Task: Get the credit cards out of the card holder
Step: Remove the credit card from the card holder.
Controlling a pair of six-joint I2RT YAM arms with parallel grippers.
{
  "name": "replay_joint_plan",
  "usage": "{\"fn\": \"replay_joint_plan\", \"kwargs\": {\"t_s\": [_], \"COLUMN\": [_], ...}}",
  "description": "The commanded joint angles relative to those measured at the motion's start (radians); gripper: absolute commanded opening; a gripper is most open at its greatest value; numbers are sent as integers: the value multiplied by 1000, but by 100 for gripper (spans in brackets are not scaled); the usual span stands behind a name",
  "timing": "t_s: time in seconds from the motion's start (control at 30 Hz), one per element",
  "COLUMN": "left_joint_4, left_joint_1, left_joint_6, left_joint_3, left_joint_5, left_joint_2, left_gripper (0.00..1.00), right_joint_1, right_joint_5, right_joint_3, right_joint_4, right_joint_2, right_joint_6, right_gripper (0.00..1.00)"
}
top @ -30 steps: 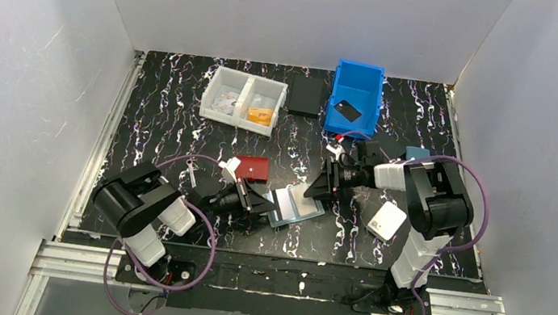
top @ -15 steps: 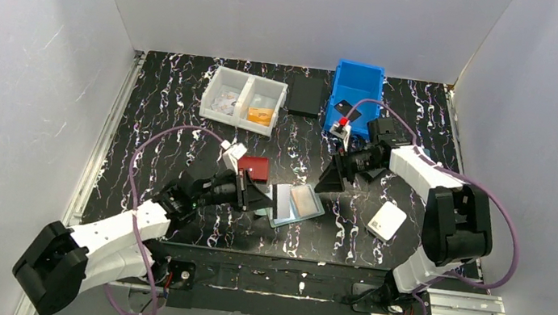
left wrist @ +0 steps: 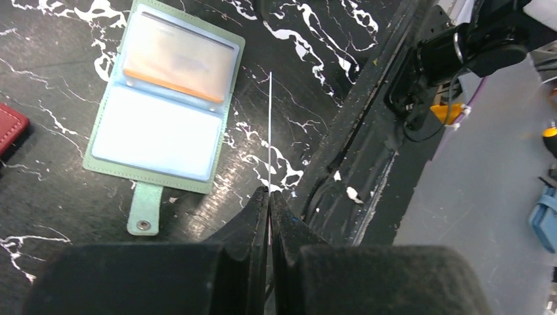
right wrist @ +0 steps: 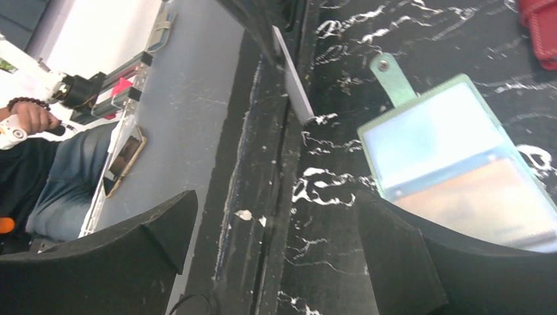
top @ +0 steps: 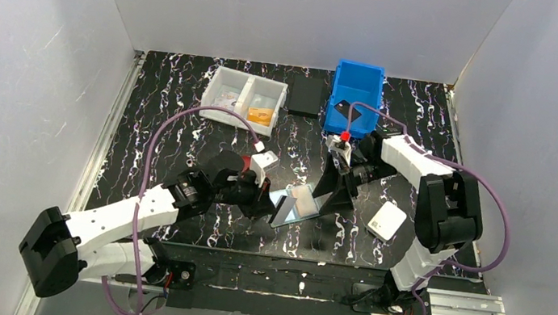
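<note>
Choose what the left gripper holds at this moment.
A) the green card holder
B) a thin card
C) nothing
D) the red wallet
B: the left gripper is shut on a thin card, seen edge-on between its fingers, while the card holder lies open on the table beside it.

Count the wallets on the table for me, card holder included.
2: the green card holder lying open mid-table and the red wallet just to its left. Others may be hidden.
</note>
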State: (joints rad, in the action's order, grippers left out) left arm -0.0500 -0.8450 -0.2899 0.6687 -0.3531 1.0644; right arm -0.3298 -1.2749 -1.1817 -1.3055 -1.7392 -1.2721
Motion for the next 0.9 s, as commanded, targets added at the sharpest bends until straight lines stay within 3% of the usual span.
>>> {"fn": "replay_joint_plan", "kwargs": {"t_s": [0.0,0.3,0.4,0.53,0.67,0.73,0.87], "left_joint_4": [13,96,97,100,99,98,96], "left_joint_1": [-9,-28,-29,-29,-28,-28,-28], "left_joint_6": [90,18,-16,-62,-88,-85,-64], "left_joint_3": [55,40,19,-30,-75,-89,-88], "left_joint_5": [-14,-69,-69,-52,-33,-29,-42], "left_joint_2": [52,73,56,9,-68,-102,-130], "left_gripper": [0,0,0,0,0,0,0], "right_joint_1": [-51,-54,-54,-53,-60,-65,-172], "right_joint_5": [-77,-53,-20,84,250,222,131], "right_joint_3": [-18,-36,-55,-35,72,126,156], "right_joint_4": [-117,-116,-68,272,781,938,904], "right_joint_2": [36,14,-3,40,253,319,346], "right_joint_6": [-136,-122,-18,399,835,911,813], "right_gripper": [98,98,98,98,98,98,98]}}
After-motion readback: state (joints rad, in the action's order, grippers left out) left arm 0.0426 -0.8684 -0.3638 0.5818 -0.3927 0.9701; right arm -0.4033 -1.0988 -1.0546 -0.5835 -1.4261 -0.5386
